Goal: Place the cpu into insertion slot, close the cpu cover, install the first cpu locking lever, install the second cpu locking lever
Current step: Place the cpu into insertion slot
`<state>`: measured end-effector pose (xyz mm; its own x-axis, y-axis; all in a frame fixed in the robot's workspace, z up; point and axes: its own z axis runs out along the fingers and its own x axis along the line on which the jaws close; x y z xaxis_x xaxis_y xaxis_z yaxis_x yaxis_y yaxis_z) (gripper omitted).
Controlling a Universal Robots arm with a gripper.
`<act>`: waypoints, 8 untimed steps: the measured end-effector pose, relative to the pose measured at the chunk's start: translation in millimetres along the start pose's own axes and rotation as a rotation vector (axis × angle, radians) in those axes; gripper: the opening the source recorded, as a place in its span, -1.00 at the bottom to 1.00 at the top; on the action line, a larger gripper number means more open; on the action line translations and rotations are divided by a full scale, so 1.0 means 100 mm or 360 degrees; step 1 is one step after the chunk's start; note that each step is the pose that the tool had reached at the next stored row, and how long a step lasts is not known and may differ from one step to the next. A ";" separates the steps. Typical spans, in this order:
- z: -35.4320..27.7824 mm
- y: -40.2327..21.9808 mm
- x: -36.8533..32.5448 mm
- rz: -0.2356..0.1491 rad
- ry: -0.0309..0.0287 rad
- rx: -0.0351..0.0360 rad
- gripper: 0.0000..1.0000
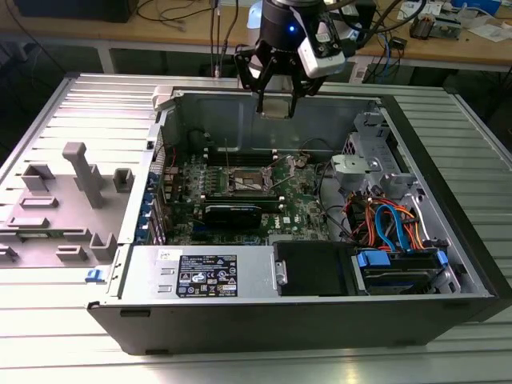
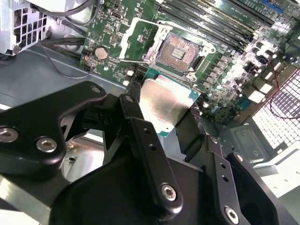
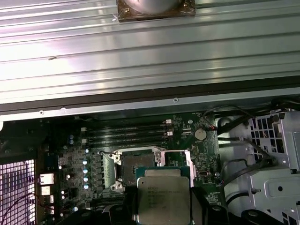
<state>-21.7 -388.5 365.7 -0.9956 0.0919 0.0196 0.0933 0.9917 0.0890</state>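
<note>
The end effector (image 2: 161, 124) grips the cpu (image 2: 166, 101) above the case (image 1: 240, 324); insertion slot (image 2: 179, 50) uncovered.

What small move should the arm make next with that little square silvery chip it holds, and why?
Probably ease it down toward the socket, keeping it level. The gripper holds the small square silvery-topped cpu high above the open case, and in the second wrist view the square insertion slot with its dark pin field lies uncovered beyond the chip's edge.

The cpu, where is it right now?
In the second wrist view the cpu sits in the gripper, held above the motherboard, near the open insertion slot but not in it.
</note>
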 end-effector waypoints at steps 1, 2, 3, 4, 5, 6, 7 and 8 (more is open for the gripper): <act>0.000 -0.005 0.000 0.0001 0.00000 0.0000 0.08; 0.000 -0.008 -0.001 0.0001 -0.00001 0.0000 0.08; 0.000 -0.011 -0.001 0.0001 -0.00001 0.0000 0.08; -0.001 -0.014 -0.001 0.0001 -0.00002 0.0000 0.08; -0.001 -0.017 -0.002 0.0002 -0.00002 0.0000 0.08; -0.001 -0.020 -0.002 0.0003 -0.00003 0.0000 0.08; -0.001 -0.023 -0.002 0.0003 -0.00003 0.0000 0.08; -0.001 -0.026 -0.003 0.0005 -0.00004 0.0000 0.08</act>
<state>-21.7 -391.1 365.6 -0.9953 0.0949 0.0196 0.0962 0.9914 0.0891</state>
